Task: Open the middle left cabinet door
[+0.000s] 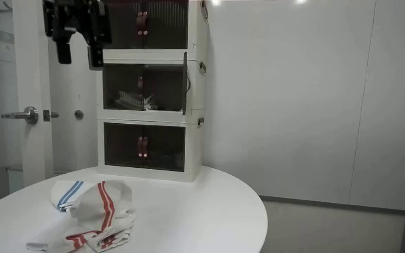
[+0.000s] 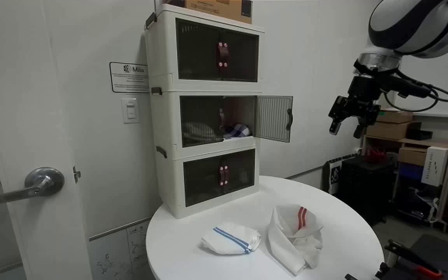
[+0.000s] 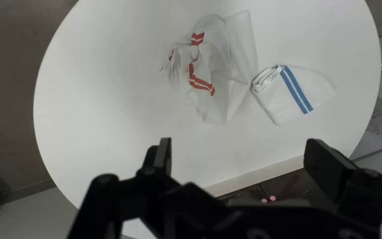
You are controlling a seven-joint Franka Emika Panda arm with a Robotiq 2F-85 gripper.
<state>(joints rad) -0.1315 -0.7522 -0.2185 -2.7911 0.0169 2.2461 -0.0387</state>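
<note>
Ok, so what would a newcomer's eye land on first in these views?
Probably the middle tier's right-hand door, swung open on the white cabinet stack, while the middle left cabinet door beside it is shut. Then the gripper, hanging open in mid-air at the upper right of an exterior view. On the white table, a folded blue-striped cloth and a crumpled red-striped cloth also stand out.

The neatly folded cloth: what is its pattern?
Two blue stripes cross the white folded cloth, clearest in the wrist view.
</note>
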